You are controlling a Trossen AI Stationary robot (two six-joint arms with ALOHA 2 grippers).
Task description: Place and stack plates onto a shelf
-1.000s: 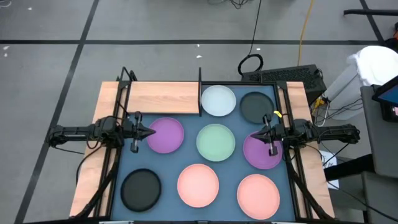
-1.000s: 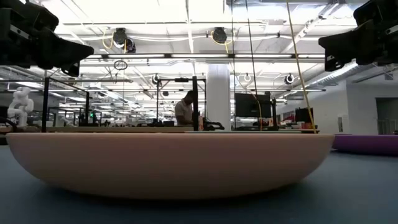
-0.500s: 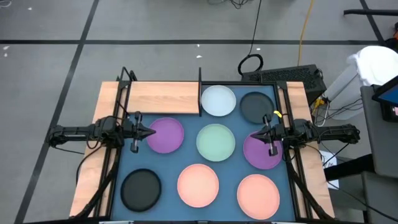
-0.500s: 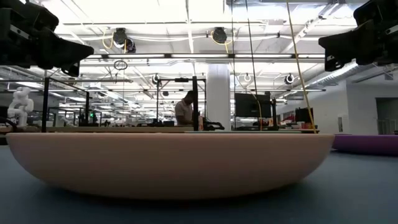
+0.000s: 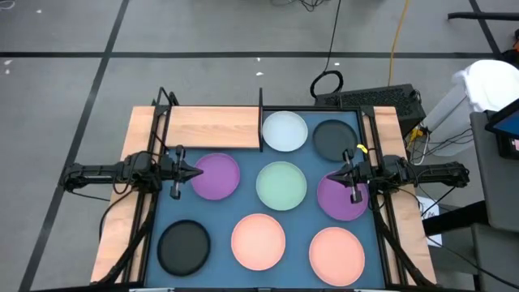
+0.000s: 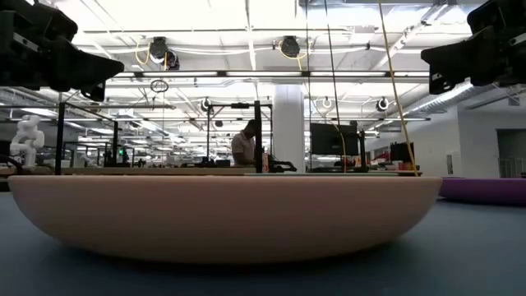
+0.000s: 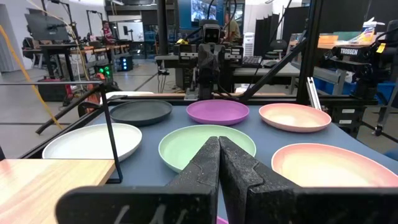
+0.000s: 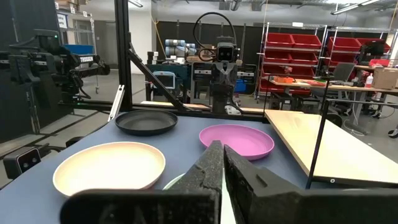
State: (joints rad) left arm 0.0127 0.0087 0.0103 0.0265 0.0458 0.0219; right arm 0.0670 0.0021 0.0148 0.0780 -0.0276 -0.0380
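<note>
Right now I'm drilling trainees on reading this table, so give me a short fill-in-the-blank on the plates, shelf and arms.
1. The wooden shelf carries ____ plates.
2. The pale green plate lies between the two ____ plates.
3. The fingers of the left gripper and right gripper are ____.
4. Next to the shelf's end lies the ____ plate, beside a black plate.

Missing words: no; purple; shut; whitish

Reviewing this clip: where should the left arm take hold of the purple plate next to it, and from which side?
Probably the rim of the purple plate nearest the left gripper, which hangs there with jaws shut. The plate lies flat and shallow on the mat, so only its thin raised edge offers a pinch: come down from above, one jaw inside, one outside.
</note>
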